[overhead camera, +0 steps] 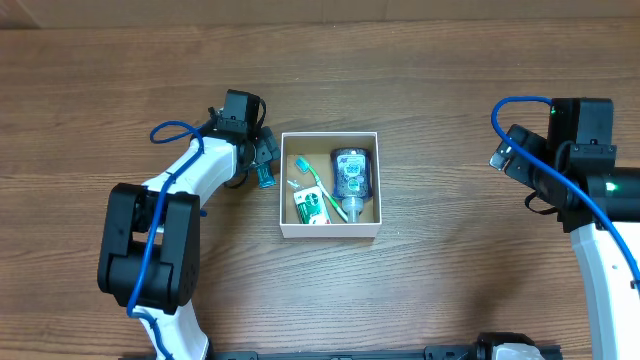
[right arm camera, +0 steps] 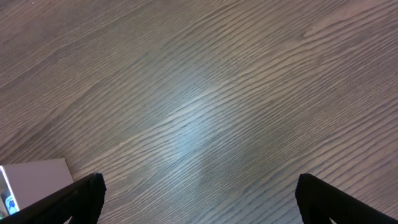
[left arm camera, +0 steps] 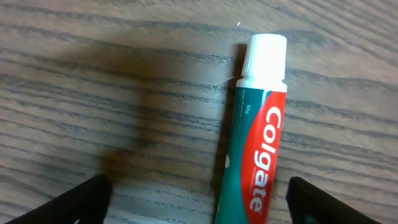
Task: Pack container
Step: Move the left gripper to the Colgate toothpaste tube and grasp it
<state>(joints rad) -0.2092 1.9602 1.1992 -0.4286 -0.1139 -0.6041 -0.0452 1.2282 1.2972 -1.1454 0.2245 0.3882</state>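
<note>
Black fingers (left arm camera: 84, 200) of the left gripper (left arm camera: 199, 202) stand wide apart at the lower corners of the left wrist view, holding nothing. Between them, nearer the right-hand finger, lies a toothpaste tube (left arm camera: 258, 143), red and teal with a white cap (left arm camera: 265, 53), flat on the wooden table (overhead camera: 450, 290) with the cap pointing away from the camera. From overhead the tube sits just beside the left wall of the container (overhead camera: 329, 232), outside it.

The container rests at mid-table, upright and open. Inside are a green toothbrush (overhead camera: 318, 186), a small blue bottle (overhead camera: 350, 172) and a green and white packet (overhead camera: 308, 206).

The tube looks light and soft-bodied, with a smooth printed skin. A hard squeeze would likely dent it, and a grip near the tapered end could let it slide. The better hold seems to be across the body just below the shoulder, where it is fullest. The cardboard box is probably light enough to shift if nudged.

The right gripper (right arm camera: 199, 200) hangs well off to the right over bare wood, its fingers also spread wide and empty, with only a corner of the container showing at the view's lower left
</note>
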